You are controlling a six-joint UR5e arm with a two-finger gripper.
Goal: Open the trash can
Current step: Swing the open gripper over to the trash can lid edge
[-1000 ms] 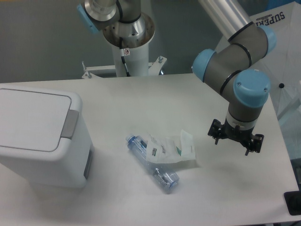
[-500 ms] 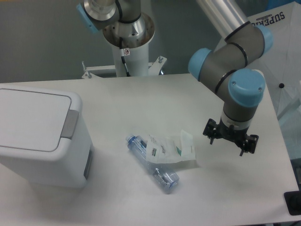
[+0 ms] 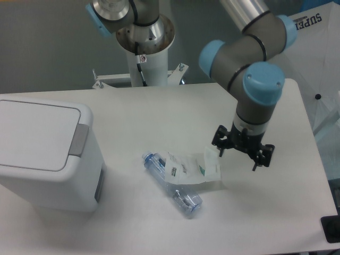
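Note:
The trash can stands at the table's left side, a large white boxy bin with its flat lid down and a grey latch strip on the lid's right edge. My gripper hangs above the table's right half, far to the right of the bin, just right of the plastic litter. Its fingers are spread apart and hold nothing.
A crushed clear plastic bottle lies in the table's middle with a clear wrapper on top of it. The robot's white base column stands behind the table. A dark object sits at the table's front right corner.
The arm has swung left, carrying the gripper from the table's right side toward the wrapper. The bin and the litter have not moved.

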